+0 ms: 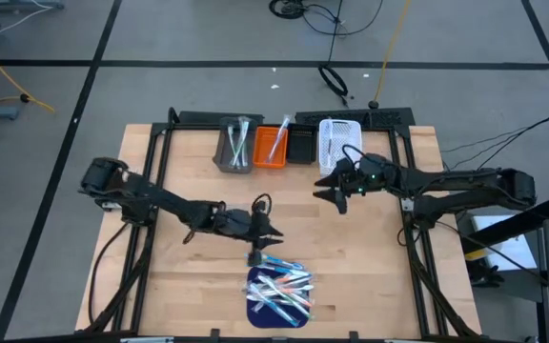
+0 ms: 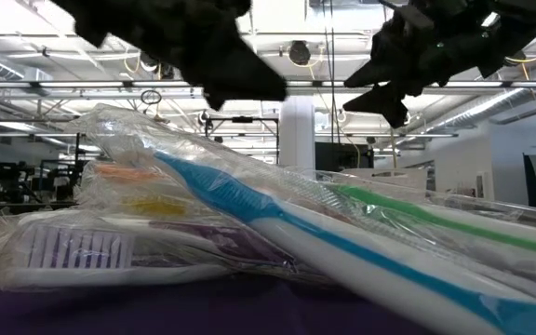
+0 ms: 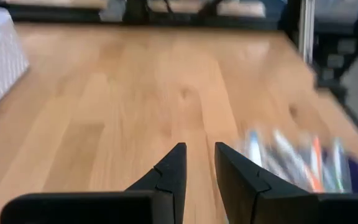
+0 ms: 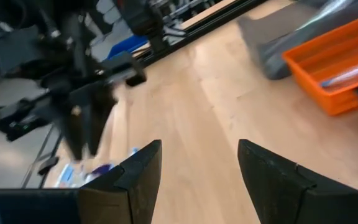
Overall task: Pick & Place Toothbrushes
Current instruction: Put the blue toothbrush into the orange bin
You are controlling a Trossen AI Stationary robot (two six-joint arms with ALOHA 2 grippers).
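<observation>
Toothbrushes (image 1: 281,289), thin wrapped plastic sticks in white, blue and green, lie piled on a dark blue square mat (image 1: 258,303) at the near edge of the pale wooden counter (image 1: 189,272). Left claw (image 1: 273,232) hovers just behind that mat, narrowly parted and empty; it should probably drop onto one outlying stick, not the tangle. Right claw (image 1: 330,192), open and empty, waits farther back, near the grey, orange, black and white bins (image 1: 287,144).

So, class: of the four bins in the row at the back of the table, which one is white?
The white bin is the one at the right end of the row, beside the black bin; the orange bin and grey bin lie further left.
</observation>
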